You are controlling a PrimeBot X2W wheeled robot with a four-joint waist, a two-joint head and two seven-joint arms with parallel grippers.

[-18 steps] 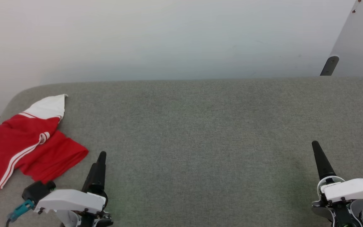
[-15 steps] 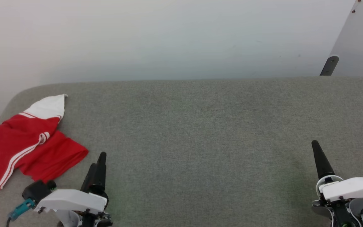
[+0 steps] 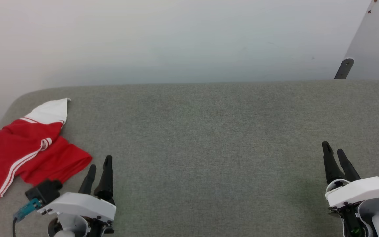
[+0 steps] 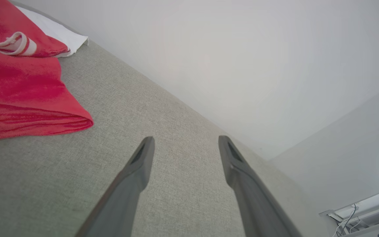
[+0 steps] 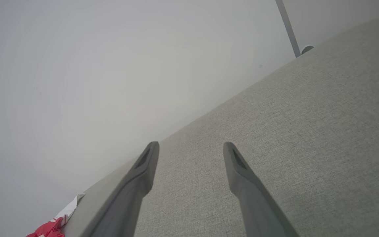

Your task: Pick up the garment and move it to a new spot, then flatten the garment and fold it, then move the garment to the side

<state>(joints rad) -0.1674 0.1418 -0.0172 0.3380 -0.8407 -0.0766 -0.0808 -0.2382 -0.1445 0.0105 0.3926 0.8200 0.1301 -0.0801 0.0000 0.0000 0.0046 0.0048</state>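
Red garment (image 3: 28, 154): a jersey shirt crumpled in a loose heap at 8 o'clock of the head view, on the left end of the grey cloth surface (image 3: 209, 131). Its white sleeve end (image 3: 53, 110) points toward 12 o'clock, and thin white stripes (image 3: 18, 168) run along a seam.
Handling: judged soft, light and limp. It will likely sag and trail when lifted, though the knit should not slip from a pinch.
Hold: the folded red edge nearest the left gripper (image 3: 100, 162) looks the easiest pinch; a hem or shoulder seam would serve better for spreading it flat.
Left claw: at 7 o'clock, fingers parted and holding nothing, near that folded edge and not touching it.
Right gripper (image 3: 332, 147): at 4 o'clock, fingers likewise parted and empty, well apart from the shirt.
Dark post (image 3: 344, 68): at 2 o'clock, behind the surface, against the pale wall (image 3: 176, 39).
Writing: no brand, label or lettering can be read.
Stage: pickup not yet begun.
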